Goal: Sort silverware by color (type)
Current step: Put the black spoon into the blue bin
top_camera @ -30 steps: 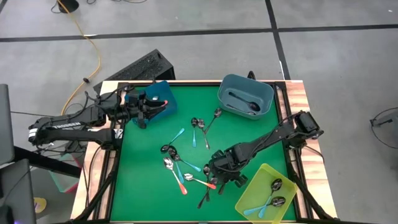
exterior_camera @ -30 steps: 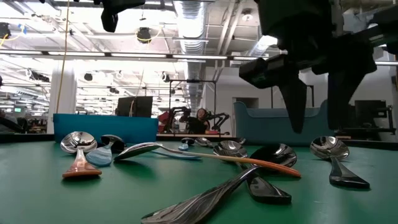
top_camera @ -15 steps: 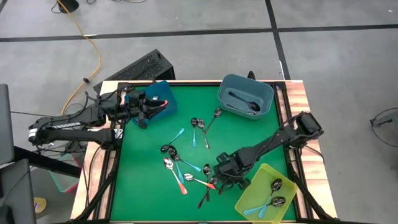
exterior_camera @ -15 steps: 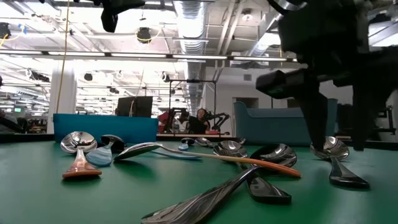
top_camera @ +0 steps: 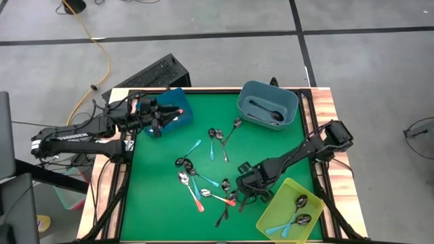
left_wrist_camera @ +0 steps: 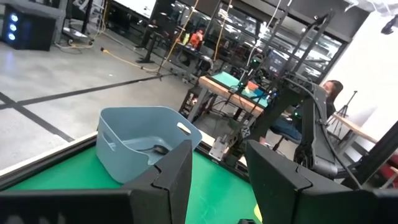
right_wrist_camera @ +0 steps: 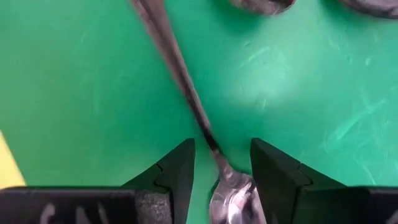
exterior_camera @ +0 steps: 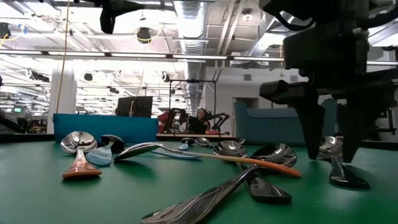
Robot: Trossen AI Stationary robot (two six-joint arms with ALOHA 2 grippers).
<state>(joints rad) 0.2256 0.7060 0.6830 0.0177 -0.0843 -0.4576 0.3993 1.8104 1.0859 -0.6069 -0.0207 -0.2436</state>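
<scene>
While the right gripper (right_wrist_camera: 219,167) hangs low over the green desk (top_camera: 156,190), its fingers (right_wrist_camera: 178,168) stand apart, straddling a plain metal spoon (right_wrist_camera: 180,81) w/o closing on it; the handle runs between them and the bowl lies right at the tips. In the low view the same fingers (exterior_camera: 313,127) reach down to the mat on either side of that spoon (exterior_camera: 336,163). From above, this gripper (top_camera: 247,192) sits near the front right of the desk, just beside the yellow-green bin (top_camera: 272,215), which already holds a few spoons (top_camera: 301,201).

Left gripper (top_camera: 156,122) is back at the far left, by the dark-blue bin (top_camera: 178,102), fingers (left_wrist_camera: 177,177) released and holding nothing; it looks across toward the grey-blue bin (left_wrist_camera: 124,140), which has a dark spoon (top_camera: 264,112) in it.

Rest of the silverware (top_camera: 203,183) lies scattered mid-desk: orange-red handled spoon (top_camera: 198,200), light-blue handled spoon (top_camera: 192,148), several plain metal ones, some overlapping. Low view shows a shiny bowl (exterior_camera: 78,142) at left and an orange handle (exterior_camera: 267,164) crossing the pile. A person (exterior_camera: 202,117) sits far off in the room behind.
</scene>
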